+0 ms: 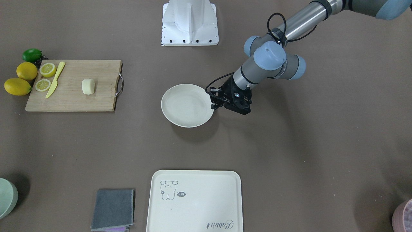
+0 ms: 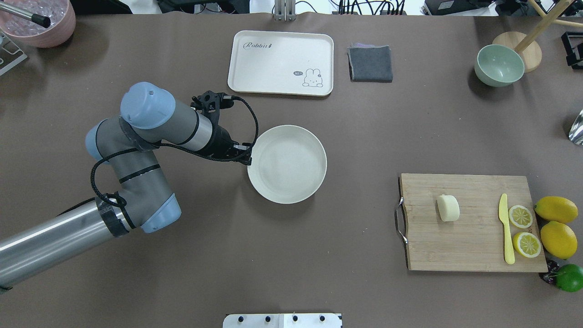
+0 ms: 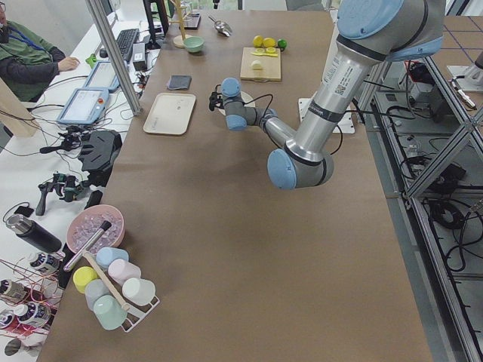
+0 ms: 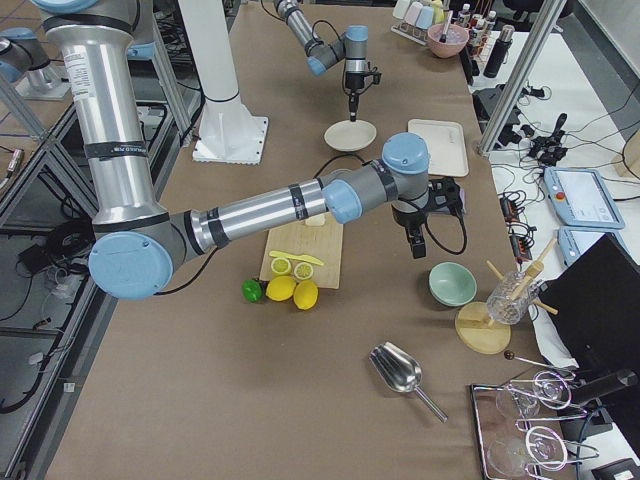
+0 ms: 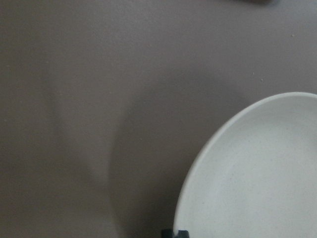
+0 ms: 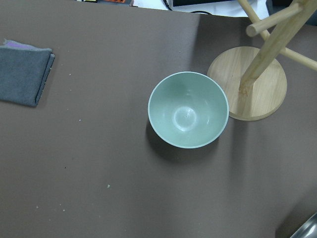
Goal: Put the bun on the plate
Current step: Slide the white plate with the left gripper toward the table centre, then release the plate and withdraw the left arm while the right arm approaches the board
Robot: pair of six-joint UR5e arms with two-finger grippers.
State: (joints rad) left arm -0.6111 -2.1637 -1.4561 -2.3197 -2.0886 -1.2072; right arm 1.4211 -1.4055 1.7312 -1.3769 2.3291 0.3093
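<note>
Left gripper [image 2: 246, 158] seems clamped on the rim of the plate [image 2: 291, 166], though its fingers are mostly hidden. The bun [image 2: 448, 208] lies on the cutting board [image 2: 464, 246], well off toward the robot's right. The right gripper [image 4: 416, 250], empty but whether open or closed I cannot tell, hangs nearer it.

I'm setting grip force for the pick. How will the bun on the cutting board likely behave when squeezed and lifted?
The bun looks small and smooth, so it is probably light and perhaps slippery. Its rounded side could let it roll if nudged across the cutting board, though a flat side may steady it. Softness cannot be judged from here.
</note>
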